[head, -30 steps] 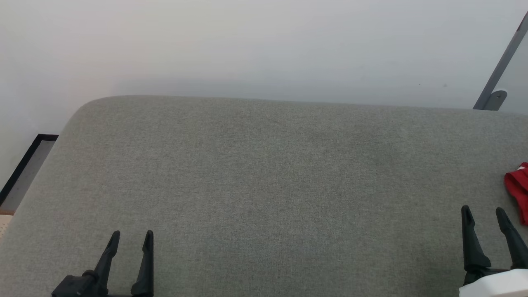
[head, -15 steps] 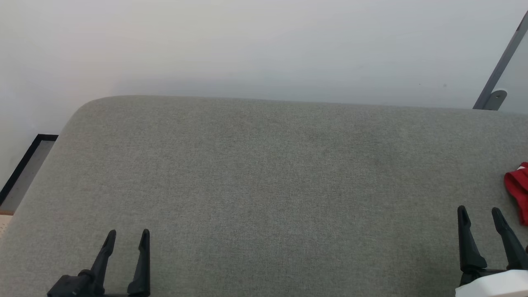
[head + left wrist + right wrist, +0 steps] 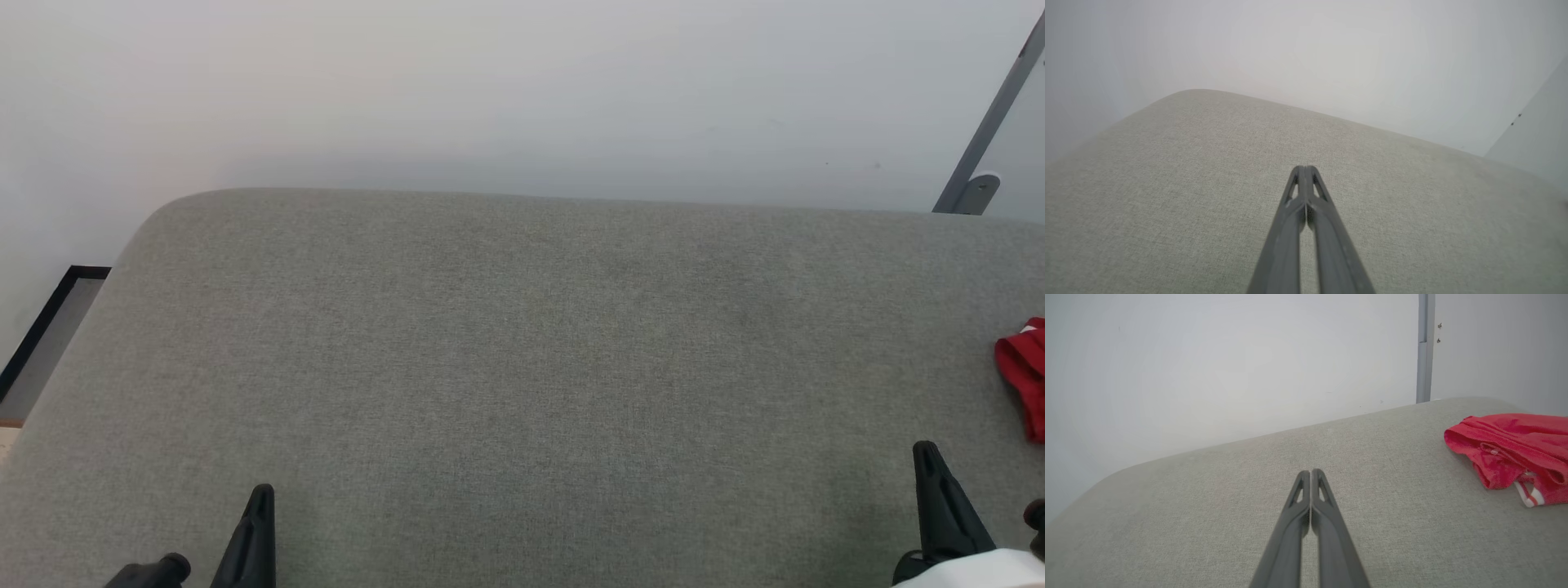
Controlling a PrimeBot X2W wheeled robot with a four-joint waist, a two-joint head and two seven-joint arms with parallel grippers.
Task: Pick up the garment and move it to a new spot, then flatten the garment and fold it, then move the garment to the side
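The garment [image 3: 1024, 371] is a bunched red heap at the far right edge of the grey padded surface [image 3: 522, 367], cut off by the head view's border. The right wrist view shows the garment [image 3: 1515, 449] crumpled, with a bit of red-and-white striped trim at its near side. My right gripper [image 3: 925, 449] is low at the right, shut with nothing in it, short of the garment and to its left; its tips [image 3: 1310, 472] meet. My left gripper [image 3: 261, 494] sits at the lower left, also shut and empty, its tips [image 3: 1305, 168] pressed together over bare fabric.
A plain pale wall [image 3: 522, 90] rises behind the padded surface. A grey metal post [image 3: 984, 131] leans at the back right. The surface's rounded left corner drops off to a floor strip with a black border [image 3: 49, 322].
Both grippers have gone from open to shut and have dropped lower in the head view. The garment has stayed where it was.
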